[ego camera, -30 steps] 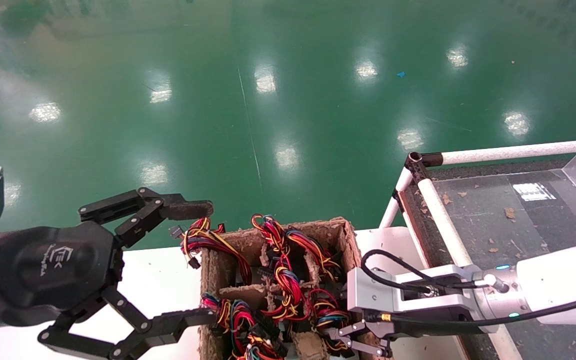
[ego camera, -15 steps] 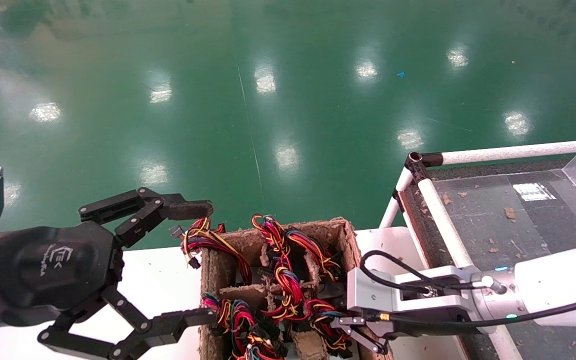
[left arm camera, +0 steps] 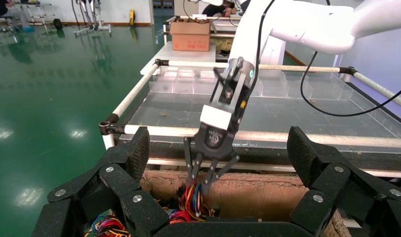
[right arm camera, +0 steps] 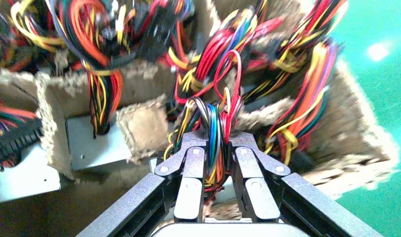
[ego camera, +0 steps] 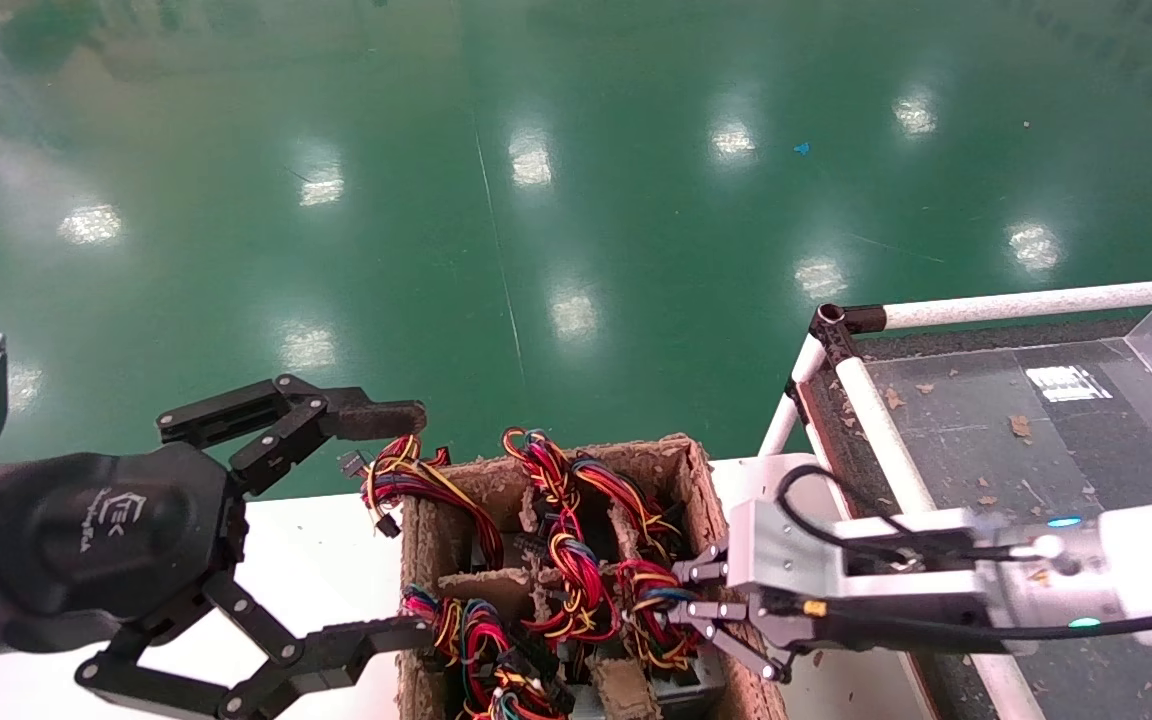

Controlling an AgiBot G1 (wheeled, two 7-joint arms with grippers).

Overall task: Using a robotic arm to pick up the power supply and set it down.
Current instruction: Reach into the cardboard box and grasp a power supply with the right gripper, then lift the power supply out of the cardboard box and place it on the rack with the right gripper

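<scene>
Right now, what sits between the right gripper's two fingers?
A wire bundle of red, blue, yellow and black leads from a power supply in the carton. The right gripper is shut on it, clearest in the right wrist view.

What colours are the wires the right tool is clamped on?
Blue, yellow, red and black wires, pinched in the right tool; clearest in the right wrist view.

Wire bundles (ego camera: 576,560) are crowding nearly every compartment of the carton (ego camera: 696,480), leaving little room between the pulp dividers (right arm camera: 139,126). The right hand (ego camera: 701,610) is occupying the compartment by the carton's right wall, fingers pinched around one bundle. The left hand (ego camera: 391,525) is spreading wide at the carton's left side. The white surface (ego camera: 326,560) beneath it is lying bare.
</scene>
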